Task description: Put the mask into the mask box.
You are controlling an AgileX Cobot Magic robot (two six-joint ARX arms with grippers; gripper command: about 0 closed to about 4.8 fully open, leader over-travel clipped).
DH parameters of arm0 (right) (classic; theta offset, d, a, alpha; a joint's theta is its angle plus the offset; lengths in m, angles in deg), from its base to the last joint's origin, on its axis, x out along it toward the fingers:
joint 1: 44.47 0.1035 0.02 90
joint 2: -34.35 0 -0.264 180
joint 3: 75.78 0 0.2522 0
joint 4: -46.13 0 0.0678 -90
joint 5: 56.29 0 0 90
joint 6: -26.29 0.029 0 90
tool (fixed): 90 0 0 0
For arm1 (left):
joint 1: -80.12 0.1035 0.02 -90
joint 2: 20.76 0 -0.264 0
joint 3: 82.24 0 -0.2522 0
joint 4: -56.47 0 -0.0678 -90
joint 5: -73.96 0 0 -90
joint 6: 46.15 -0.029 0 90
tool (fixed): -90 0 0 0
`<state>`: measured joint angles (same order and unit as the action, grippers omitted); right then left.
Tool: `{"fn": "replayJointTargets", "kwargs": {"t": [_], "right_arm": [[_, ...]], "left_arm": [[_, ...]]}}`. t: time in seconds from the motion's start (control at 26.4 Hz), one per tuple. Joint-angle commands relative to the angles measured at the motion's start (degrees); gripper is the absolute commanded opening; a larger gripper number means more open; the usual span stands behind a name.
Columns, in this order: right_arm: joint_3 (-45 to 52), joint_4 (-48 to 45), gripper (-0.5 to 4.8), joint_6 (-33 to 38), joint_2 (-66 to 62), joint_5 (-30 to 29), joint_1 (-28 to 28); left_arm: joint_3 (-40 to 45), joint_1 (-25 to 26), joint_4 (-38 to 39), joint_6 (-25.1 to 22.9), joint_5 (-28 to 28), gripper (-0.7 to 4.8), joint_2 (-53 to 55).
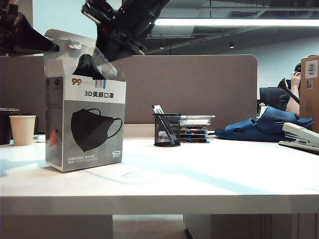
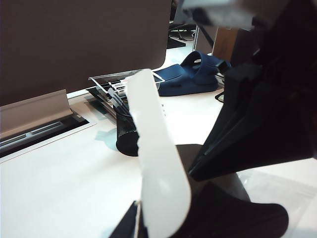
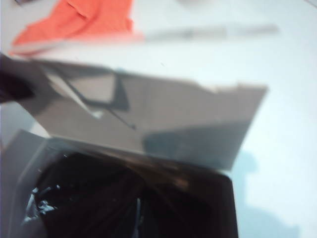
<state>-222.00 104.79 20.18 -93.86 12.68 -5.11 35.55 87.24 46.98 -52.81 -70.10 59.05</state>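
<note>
Above mask box, my right pincer clamps mask, half inside; left pincer closed on flap. Feed straight down, keep flap clear.

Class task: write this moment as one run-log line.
right pincer: shut on mask, over mask box opening | left pincer: shut on flap | mask: partly in

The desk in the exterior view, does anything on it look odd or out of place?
Yes: a blue slipper lies on the table beside a stapler, odd among desk items. The left gripper holds the mask box flap while the right gripper pushes the mask in.
</note>
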Motion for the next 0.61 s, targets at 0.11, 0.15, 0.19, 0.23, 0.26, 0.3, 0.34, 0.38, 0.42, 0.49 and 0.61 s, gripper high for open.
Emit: {"fn": "replayJointTargets", "kwargs": {"t": [0.11, 0.15, 0.19, 0.23, 0.26, 0.3, 0.34, 0.38, 0.42, 0.49, 0.61], "right_arm": [[-0.28, 0.20, -0.02, -0.17, 0.28, 0.61, 0.22], [-0.28, -0.28, -0.02, -0.17, 0.28, 0.61, 0.22], [-0.42, -1.25, -0.03, -0.15, 0.35, 0.59, 0.22], [-0.44, -1.99, -0.02, -0.15, 0.50, 0.59, 0.20], [-0.46, -2.93, -0.02, -0.15, 0.90, 0.59, 0.15], [-0.44, -3.15, -0.02, -0.15, 1.22, 0.61, 0.13], [-0.44, -3.26, -0.02, -0.15, 1.40, 0.59, 0.13], [-0.44, -3.23, -0.02, -0.15, 1.77, 0.57, 0.13], [-0.46, -3.17, -0.02, -0.17, 2.23, 0.59, 0.13], [-0.46, -3.19, -0.02, -0.15, 3.45, 0.59, -0.02], [-0.46, -3.17, -0.02, -0.15, 5.95, 0.59, -0.44]], "left_arm": [[0.00, 0.07, -0.90, -0.13, -0.66, -0.06, -0.15], [0.00, 0.07, -0.87, -0.13, -0.66, -0.06, -0.15], [0.00, 0.07, -0.85, -0.13, -0.66, -0.06, -0.15], [0.00, 0.07, -0.85, -0.13, -0.66, -0.06, -0.15], [0.00, 0.07, -0.83, -0.13, -0.66, -0.06, -0.15], [0.00, 0.07, -0.85, -0.15, -0.63, -0.05, -0.15], [0.00, 0.07, -0.85, -0.15, -0.66, -0.05, -0.15], [0.00, 0.07, -0.85, -0.15, -0.63, 0.03, -0.15], [0.00, 0.07, -0.85, -0.13, -0.66, 0.69, -0.15], [0.00, 0.07, -0.83, -0.11, -0.66, 1.60, -0.15], [0.00, 0.07, -0.81, 1.55, -2.19, 1.69, -0.15]]}}
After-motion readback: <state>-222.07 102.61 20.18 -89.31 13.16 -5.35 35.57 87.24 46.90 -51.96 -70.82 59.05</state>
